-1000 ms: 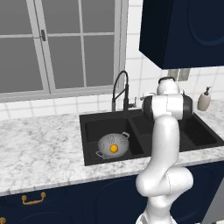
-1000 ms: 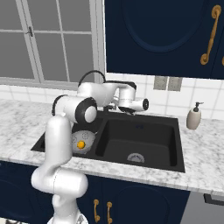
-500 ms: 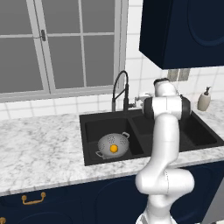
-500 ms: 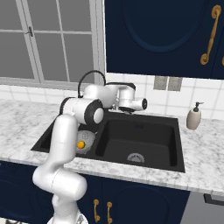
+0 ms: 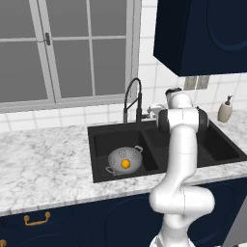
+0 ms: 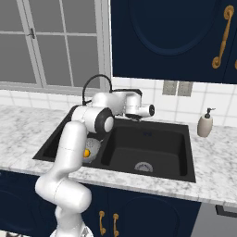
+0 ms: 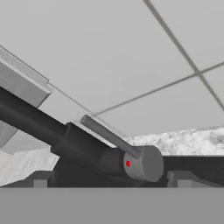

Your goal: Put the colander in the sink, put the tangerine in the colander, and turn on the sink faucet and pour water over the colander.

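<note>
The silver colander (image 5: pixel 123 157) sits in the left basin of the black sink (image 5: pixel 99 143), with the orange tangerine (image 5: pixel 125 164) inside it. In the right base view the arm hides part of the colander (image 6: pixel 94 145), and the tangerine (image 6: pixel 86 152) peeks out beside it. The black gooseneck sink faucet (image 5: pixel 132 98) stands behind the divider. My gripper (image 7: pixel 109 181) is open, level with the faucet's base and right in front of it. Its fingertips (image 7: pixel 41 179) flank the faucet body (image 7: pixel 72 142), whose slim lever (image 7: pixel 109 135) lies just above them, untouched.
A beige soap dispenser (image 6: pixel 204 124) stands on the marble counter (image 6: pixel 217 157) at the back right. The right basin (image 6: pixel 152 143) has a silver drain (image 6: pixel 143 167). A window and tiled wall back the sink, and dark cabinets hang above.
The arm's elbow and hand have shifted slightly toward the faucet. The jaws stay open, and the colander and tangerine have not moved.
</note>
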Tool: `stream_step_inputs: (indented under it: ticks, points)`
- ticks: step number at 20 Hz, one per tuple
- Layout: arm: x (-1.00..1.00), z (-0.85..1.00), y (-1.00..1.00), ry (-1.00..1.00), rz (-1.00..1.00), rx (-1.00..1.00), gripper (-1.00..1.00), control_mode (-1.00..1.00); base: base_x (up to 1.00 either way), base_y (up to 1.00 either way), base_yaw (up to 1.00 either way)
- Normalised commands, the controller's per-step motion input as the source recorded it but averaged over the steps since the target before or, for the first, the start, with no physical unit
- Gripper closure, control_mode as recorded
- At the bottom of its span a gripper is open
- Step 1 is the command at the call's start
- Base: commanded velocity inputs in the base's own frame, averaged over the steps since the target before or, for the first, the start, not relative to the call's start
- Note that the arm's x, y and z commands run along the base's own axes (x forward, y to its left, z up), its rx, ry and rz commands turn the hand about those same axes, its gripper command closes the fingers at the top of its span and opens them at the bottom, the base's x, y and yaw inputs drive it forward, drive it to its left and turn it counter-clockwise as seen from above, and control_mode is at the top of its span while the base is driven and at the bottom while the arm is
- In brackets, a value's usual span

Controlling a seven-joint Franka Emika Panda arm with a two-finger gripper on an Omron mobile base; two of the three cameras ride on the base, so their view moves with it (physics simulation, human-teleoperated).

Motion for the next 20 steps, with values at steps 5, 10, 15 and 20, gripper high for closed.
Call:
stream_step_inputs:
  ticks: [5, 10, 15, 20]
  points:
    - [0.22, -0.06, 0.02, 0.0, 0.0, -0.03, -1.0, -1.0, 0.0, 0.0, 0.0]
    - [0.25, -0.06, 0.01, 0.0, 0.0, -0.03, -1.0, -1.0, 0.0, 0.0, 0.0]
    - [0.27, -0.11, 0.0, 0.0, -0.01, -0.04, -1.0, -1.0, 0.0, 0.0, 0.0]
    - [0.2, -0.16, 0.0, 0.0, -0.02, -0.04, -1.0, -1.0, 0.0, 0.0, 0.0]
